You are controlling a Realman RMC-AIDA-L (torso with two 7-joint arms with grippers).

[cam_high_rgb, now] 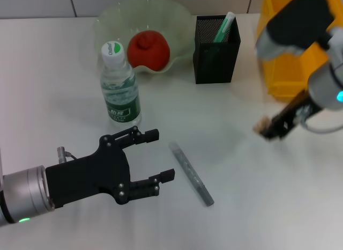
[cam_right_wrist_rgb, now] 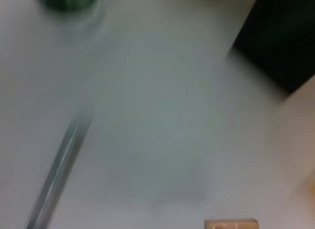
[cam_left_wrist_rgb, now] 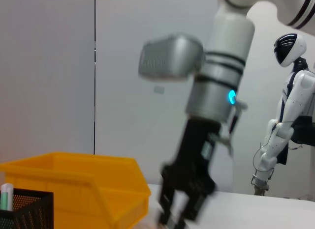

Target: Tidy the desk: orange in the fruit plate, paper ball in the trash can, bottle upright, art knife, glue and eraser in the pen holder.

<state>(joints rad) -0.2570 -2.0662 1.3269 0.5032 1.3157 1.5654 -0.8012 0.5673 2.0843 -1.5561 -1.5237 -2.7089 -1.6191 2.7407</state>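
— Two arms are over the desk (cam_high_rgb: 252, 191). The right gripper (cam_high_rgb: 266, 127) is near the trash can (cam_high_rgb: 284, 73), pinched on the little tan eraser (cam_high_rgb: 261, 123).
— And the left gripper (cam_high_rgb: 161, 156)?
— Its fingers are wide apart, with nothing in them, beside the grey art knife (cam_high_rgb: 191, 173) lying flat.
— The rest?
— The bottle (cam_high_rgb: 120, 86) stands up. The orange (cam_high_rgb: 148, 49) sits in the fruit plate (cam_high_rgb: 115, 19), next to the pen holder (cam_high_rgb: 215, 49)

A smooth white table (cam_high_rgb: 241, 196) was seen; beyond the left pincer (cam_high_rgb: 161, 156), matt black plastic, clear glossy plastic formed the bottle (cam_high_rgb: 120, 83), black metal mesh the pen holder (cam_high_rgb: 206, 59).
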